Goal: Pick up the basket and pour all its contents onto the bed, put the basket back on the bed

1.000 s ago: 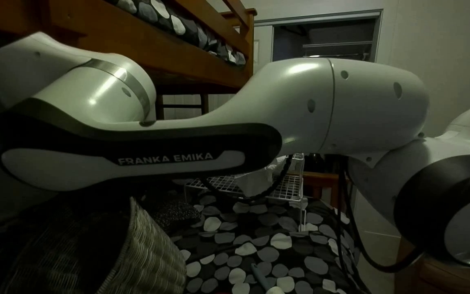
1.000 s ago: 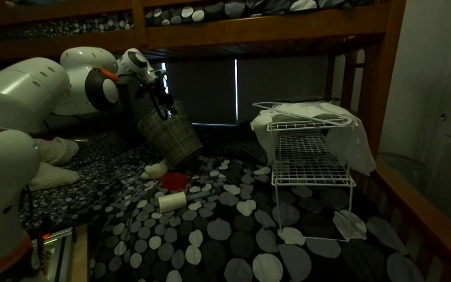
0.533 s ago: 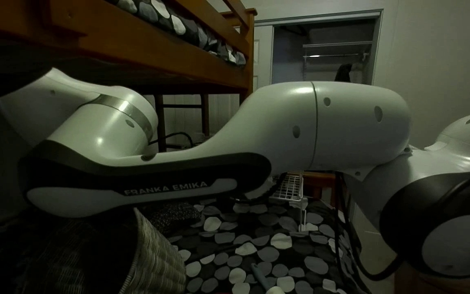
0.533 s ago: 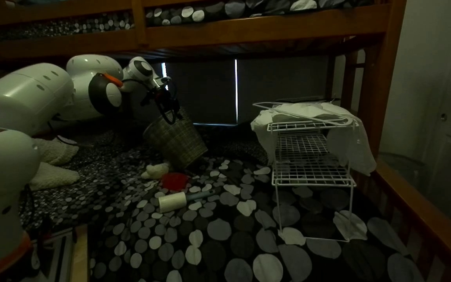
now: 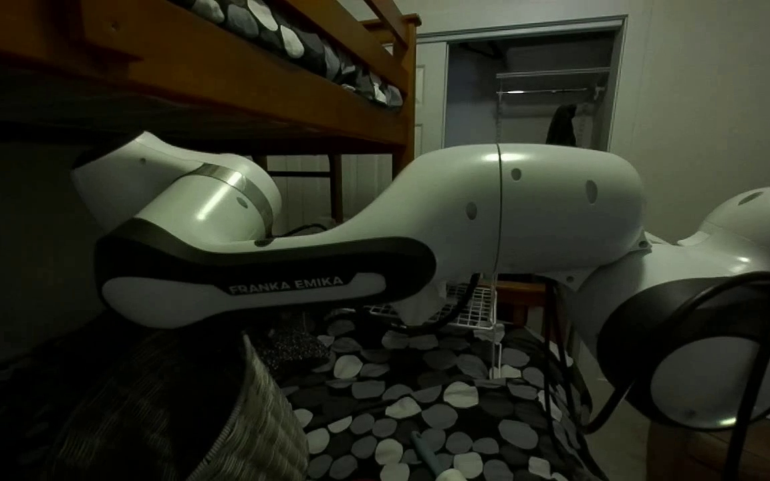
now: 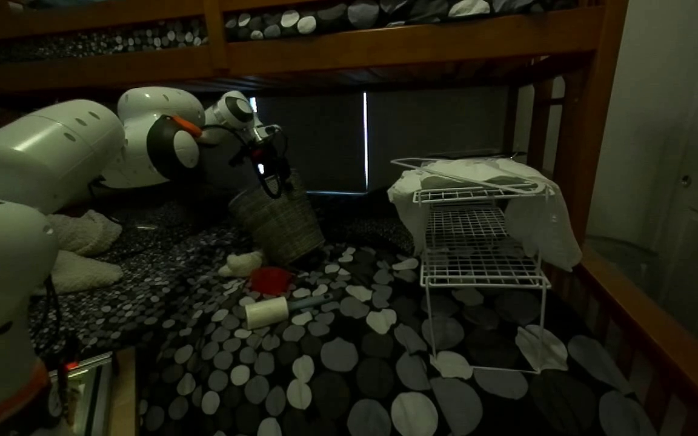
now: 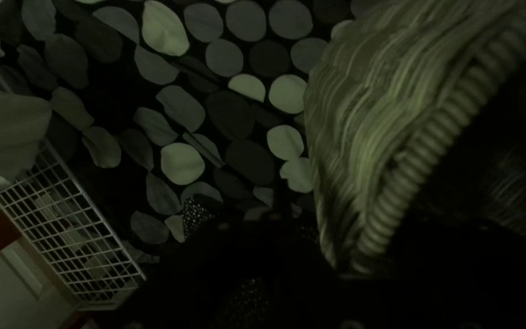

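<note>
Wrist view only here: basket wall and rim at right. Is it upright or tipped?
Observer: Tipped. In an exterior view the basket leans, mouth toward the upper left.
Operator: Anything lying near its base?
Observer: Yes, a red item on the bed, just below the basket in an exterior view.
Operator: Overhead?
Observer: The upper bunk, above the basket in both exterior views.

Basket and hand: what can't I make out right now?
Basket: lower side cut off by the bottom edge in an exterior view; inside lost in shadow, wrist view.
Hand: fingertips lost in darkness, wrist view.
Bed: whether the basket touches it, hidden by shadow in an exterior view.
</note>
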You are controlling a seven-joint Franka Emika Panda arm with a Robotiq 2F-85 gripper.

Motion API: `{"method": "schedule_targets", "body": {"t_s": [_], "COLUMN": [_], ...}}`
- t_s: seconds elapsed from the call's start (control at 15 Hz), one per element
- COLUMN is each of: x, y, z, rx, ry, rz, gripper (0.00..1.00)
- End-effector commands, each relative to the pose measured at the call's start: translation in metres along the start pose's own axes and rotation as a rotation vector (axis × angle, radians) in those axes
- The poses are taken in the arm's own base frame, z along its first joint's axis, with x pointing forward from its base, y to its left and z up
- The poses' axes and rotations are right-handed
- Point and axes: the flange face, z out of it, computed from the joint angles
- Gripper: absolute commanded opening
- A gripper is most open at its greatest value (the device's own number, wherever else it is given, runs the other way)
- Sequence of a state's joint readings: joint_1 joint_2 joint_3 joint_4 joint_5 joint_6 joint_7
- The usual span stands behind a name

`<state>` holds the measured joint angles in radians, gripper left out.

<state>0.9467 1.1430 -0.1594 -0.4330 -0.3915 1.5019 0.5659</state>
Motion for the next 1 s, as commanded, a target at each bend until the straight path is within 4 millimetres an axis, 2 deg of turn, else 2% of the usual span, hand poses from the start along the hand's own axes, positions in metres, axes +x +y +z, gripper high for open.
{"method": "schedule_targets", "body": {"t_s": [0.0, 0.07, 0.2, 0.33, 0.53, 0.87, 0.93], "x": [-0.017, -0.024, -0.038, -0.05, -0.065, -0.076, -0.072], "y": [0.011, 0.009, 0.01, 0.014, 0.024, 0.047, 0.06], "z": [0.02, 0.025, 0.026, 0.015, 0.01, 0.02, 0.029], "rx": [-0.134, -0.186, -0.287, -0.388, -0.542, -0.788, -0.835], "ry": [-0.146, -0.167, -0.221, -0.251, -0.316, -0.422, -0.438], "rz": [-0.057, -0.08, -0.074, -0.077, -0.081, -0.07, -0.071], "gripper": [0.8, 0.88, 0.99, 1.0, 1.0, 1.0, 1.0]}}
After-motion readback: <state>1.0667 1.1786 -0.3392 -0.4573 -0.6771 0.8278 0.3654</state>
